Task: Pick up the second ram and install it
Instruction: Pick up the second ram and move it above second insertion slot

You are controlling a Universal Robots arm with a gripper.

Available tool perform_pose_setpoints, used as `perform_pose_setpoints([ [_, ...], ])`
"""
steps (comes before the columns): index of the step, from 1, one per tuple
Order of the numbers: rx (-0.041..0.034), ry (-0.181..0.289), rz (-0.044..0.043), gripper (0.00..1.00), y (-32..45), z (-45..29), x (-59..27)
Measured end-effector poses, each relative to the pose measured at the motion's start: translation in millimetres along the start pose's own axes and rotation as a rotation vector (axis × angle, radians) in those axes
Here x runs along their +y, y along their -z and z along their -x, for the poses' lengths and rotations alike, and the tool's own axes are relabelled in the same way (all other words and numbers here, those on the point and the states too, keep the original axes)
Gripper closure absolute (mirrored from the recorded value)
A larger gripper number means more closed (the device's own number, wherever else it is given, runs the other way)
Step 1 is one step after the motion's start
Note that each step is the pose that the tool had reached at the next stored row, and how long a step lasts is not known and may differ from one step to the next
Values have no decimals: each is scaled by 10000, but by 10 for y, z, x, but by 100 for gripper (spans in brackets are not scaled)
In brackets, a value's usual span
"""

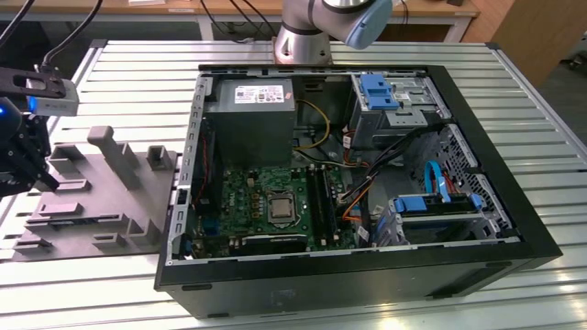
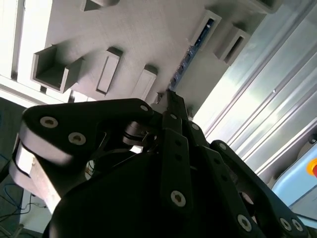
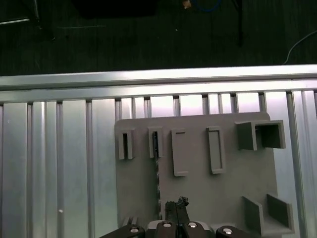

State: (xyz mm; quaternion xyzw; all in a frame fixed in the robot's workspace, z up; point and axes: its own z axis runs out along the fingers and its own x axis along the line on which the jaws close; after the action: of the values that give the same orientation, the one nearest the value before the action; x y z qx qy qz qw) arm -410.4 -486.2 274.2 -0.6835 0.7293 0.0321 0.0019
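Observation:
The second ram (image 3: pixel 157 173) stands on edge in a narrow slot of the grey holder block (image 3: pixel 198 193), a thin dark stick with a bluish edge (image 2: pixel 190 47). In both wrist views my gripper (image 3: pixel 177 204) hovers just beside the stick's near end, its black fingers (image 2: pixel 171 99) drawn together with no gap showing. In the exterior view the gripper (image 1: pixel 23 168) hangs over the holder block (image 1: pixel 92 206) at that view's far left. The black slot rails (image 1: pixel 321 199) lie on the motherboard inside the open computer case (image 1: pixel 537 240).
The holder block carries several raised posts and pockets (image 1: pixel 106 148). It rests on a ribbed metal table (image 1: pixel 82 289). The case holds a power supply (image 1: pixel 252 103), blue drive brackets (image 1: pixel 381 89) and loose cables (image 1: pixel 367 179). The arm's base (image 1: pixel 303 41) stands behind the case.

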Motion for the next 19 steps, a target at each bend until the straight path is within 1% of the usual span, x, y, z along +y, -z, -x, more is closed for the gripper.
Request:
perform_pose_setpoints([
  [4, -4, 27, 2, 89, -40, -14, -3],
  [10, -2, 38, 4, 89, -127, -42, -7],
  [15, -2, 48, 4, 89, -172, -76, 9],
  [19, -2, 83, 4, 89, -221, -120, 12],
])
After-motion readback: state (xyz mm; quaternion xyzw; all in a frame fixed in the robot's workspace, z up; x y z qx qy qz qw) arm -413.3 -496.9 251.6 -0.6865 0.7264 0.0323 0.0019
